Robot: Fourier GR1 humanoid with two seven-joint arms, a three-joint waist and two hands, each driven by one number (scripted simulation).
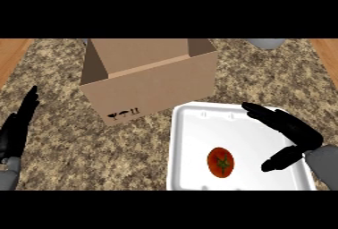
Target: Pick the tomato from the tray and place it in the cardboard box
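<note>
Tomato (220,163): lying in the white tray (191,134), just left of the right hand (290,134) fingers, untouched. Fingers spreading open above the tray. Cardboard box (148,78): standing open beyond them. Left hand (16,129): resting open at the surface's (79,147) left edge.

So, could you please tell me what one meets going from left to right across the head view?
Left hand → cardboard box → tomato → right hand. The white tray spans under the last two.
</note>
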